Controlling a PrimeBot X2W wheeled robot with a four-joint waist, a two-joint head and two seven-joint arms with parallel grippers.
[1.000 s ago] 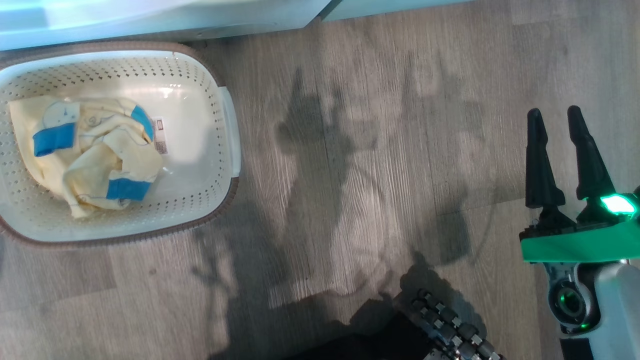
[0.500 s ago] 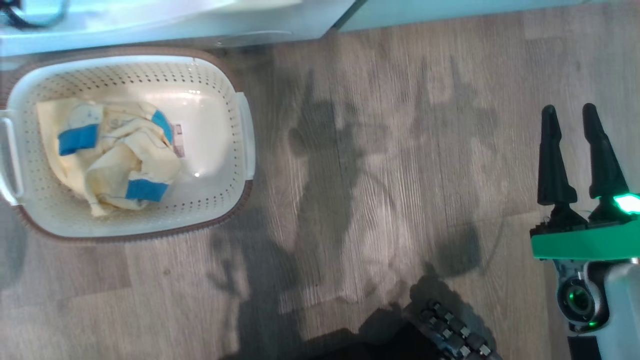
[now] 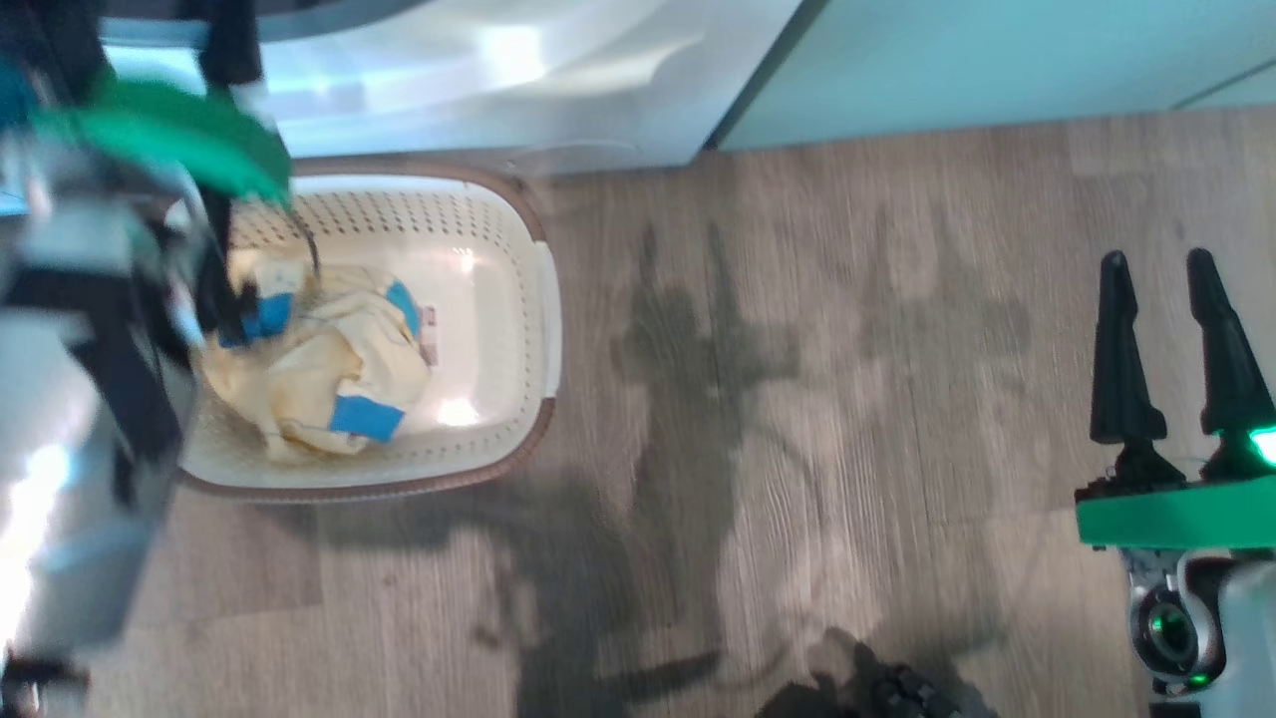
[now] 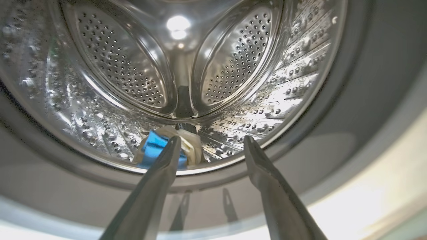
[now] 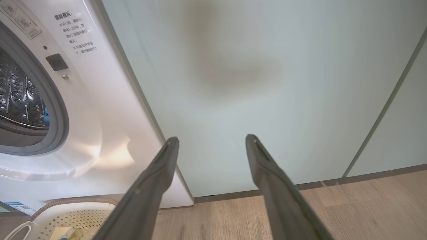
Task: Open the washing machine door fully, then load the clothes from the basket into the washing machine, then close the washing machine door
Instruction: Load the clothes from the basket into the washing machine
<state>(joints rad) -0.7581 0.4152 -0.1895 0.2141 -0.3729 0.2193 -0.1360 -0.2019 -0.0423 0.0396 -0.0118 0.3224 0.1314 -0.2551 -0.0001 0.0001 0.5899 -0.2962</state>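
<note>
Left gripper [image 4: 211,141], facing the drum [image 4: 233,60], and right gripper [image 5: 211,140]: jaws spread, empty. Bunched clothes [image 3: 329,374] risked spilling short of it.

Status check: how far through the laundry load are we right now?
Done: the washing machine stands open, and one yellow-and-blue garment lies inside the drum. In hand: the left gripper is at the drum's mouth, open and empty; the right gripper waits open over the floor. Left: more clothes lie in the basket to be loaded, then the door needs closing.
</note>
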